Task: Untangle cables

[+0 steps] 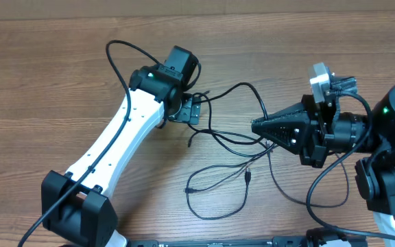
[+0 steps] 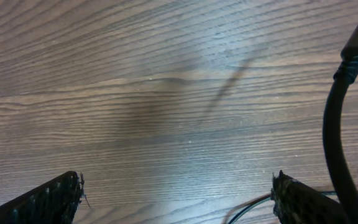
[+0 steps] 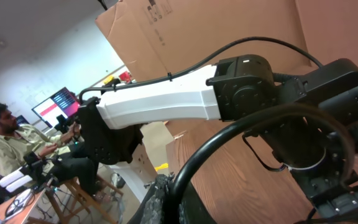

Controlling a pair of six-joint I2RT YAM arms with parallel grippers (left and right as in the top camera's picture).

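Bright, even light, soft shadows on the table [image 1: 46, 68]; wrist-view foregrounds blurred.

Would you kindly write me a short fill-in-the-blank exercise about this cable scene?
1. The thin black cables lie on a ___ table.
2. The left hand is ___, with table and part of a black cable between its fingers.
3. Behind the left arm, the right wrist view shows a large ___ box.
Missing words: wooden; open; cardboard.
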